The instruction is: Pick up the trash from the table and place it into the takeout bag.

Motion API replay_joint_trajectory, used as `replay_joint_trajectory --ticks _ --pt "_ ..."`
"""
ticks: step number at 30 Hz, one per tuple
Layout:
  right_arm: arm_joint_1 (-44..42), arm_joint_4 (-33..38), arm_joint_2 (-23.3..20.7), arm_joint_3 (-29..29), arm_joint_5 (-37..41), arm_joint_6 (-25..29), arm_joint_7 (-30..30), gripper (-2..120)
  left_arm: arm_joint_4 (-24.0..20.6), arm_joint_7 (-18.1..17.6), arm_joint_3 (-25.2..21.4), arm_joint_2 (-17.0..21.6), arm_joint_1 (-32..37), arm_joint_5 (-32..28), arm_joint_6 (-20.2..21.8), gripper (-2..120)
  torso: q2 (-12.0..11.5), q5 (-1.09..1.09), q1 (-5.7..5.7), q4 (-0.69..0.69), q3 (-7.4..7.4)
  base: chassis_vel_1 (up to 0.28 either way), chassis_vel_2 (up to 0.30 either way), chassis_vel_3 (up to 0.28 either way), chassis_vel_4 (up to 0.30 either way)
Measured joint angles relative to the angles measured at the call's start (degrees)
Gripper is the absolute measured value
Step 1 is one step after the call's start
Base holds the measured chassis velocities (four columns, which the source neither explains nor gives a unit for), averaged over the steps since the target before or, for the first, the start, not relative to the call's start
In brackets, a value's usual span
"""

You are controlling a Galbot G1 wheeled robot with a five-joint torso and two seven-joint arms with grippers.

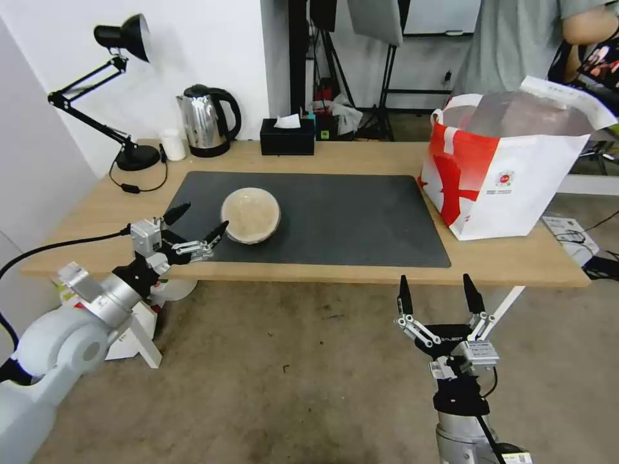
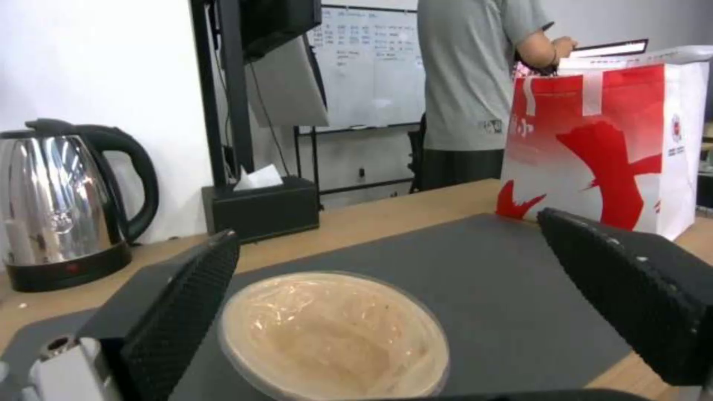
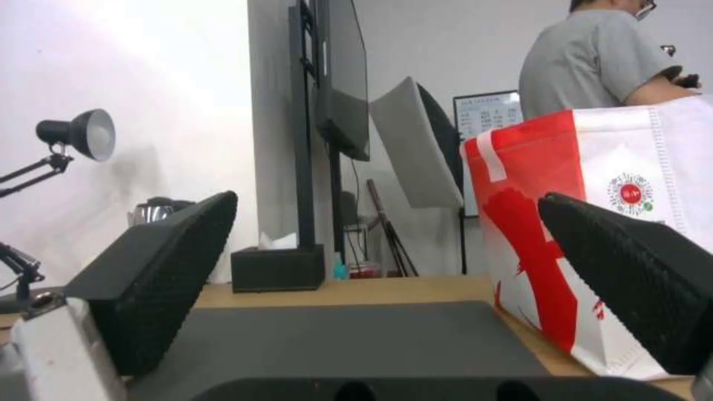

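Observation:
A round beige lidded takeout bowl [image 1: 251,214] [image 2: 334,336], the trash in view, sits on the left part of the dark grey mat [image 1: 335,219] on the light-wood table [image 1: 361,158]. My left gripper [image 1: 201,223] [image 2: 394,312] is open just left of the bowl at the table's front edge, its fingers apart from the bowl. The white and red takeout bag [image 1: 509,171] [image 2: 616,139] [image 3: 594,223] stands open at the table's right end. My right gripper [image 1: 438,293] [image 3: 386,289] is held open above the table's height, in front of the table.
A steel kettle [image 1: 205,120] [image 2: 59,200], a black tissue box [image 1: 287,135] [image 2: 260,209] [image 3: 276,268] and a black desk lamp [image 1: 122,90] [image 3: 71,136] line the back edge. A person stands behind the bag.

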Motion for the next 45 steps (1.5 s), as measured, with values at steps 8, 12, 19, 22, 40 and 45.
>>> replay_joint_trajectory --ticks 8,12,19,22,40,45 --pt "0.00 0.00 0.00 0.00 0.00 0.00 0.00 100 1.47 0.00 2.08 -1.68 -3.05 0.22 0.02 100 0.00 0.00 0.00 0.00 0.00 0.000 0.000 0.000 0.000" --pt "0.00 0.00 0.00 0.00 0.00 0.00 0.00 100 1.91 0.06 2.87 -2.33 -4.07 0.35 0.03 100 0.00 0.00 0.00 0.00 0.00 0.000 0.000 0.000 0.000" --pt "0.00 0.00 0.00 0.00 0.00 0.00 0.00 100 2.92 0.09 4.66 -2.92 -6.82 0.38 0.09 100 0.00 0.01 0.00 0.00 0.00 0.000 0.000 0.000 0.000" --pt "0.00 0.00 0.00 0.00 0.00 0.00 0.00 100 3.15 0.10 5.19 -3.22 -7.14 0.37 0.11 100 0.00 0.00 0.00 0.01 0.00 0.000 0.000 0.000 0.000" --pt "0.00 0.00 0.00 0.00 0.00 0.00 0.00 100 6.41 0.14 9.88 -6.26 -10.95 0.14 0.20 100 0.00 0.00 0.00 0.00 0.00 0.000 0.000 0.000 0.000" --pt "0.00 0.00 0.00 0.00 0.00 0.00 0.00 100 8.18 -0.22 10.97 -6.76 -12.08 -0.47 0.29 100 0.00 0.01 0.00 0.00 0.00 0.000 0.000 0.000 0.000"
